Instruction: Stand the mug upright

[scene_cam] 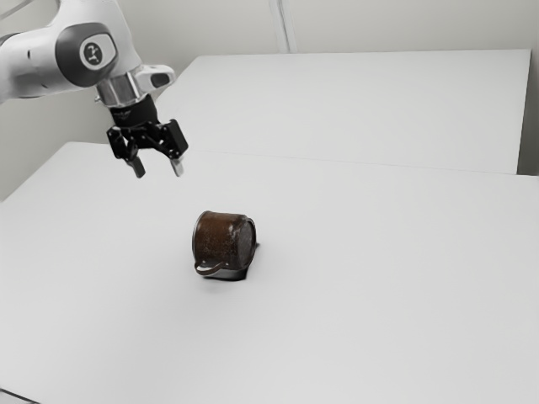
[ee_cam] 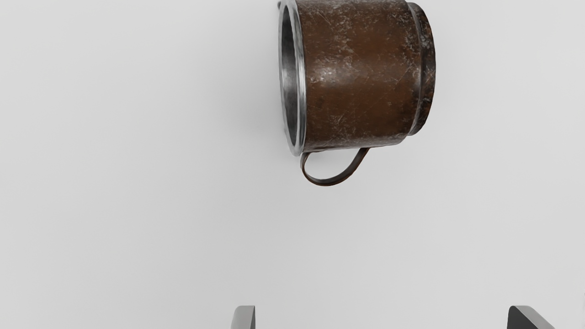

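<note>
Presently the two fingers of the black gripper (scene_cam: pixel 158 171) stand wide apart, with nothing between them, and they hang above the smooth white table (scene_cam: pixel 362 328). Well apart from them, the worn brown metal mug (scene_cam: pixel 219 240) lies on its side on the table, its mouth toward the exterior view's left. The thin curved handle (ee_cam: pixel 329 182) sticks out sideways. White surface extends around the mug, and the table's far edge is well behind it. Beyond are another white flat surface (scene_cam: pixel 362 109) and pale walls (scene_cam: pixel 404 25).
</note>
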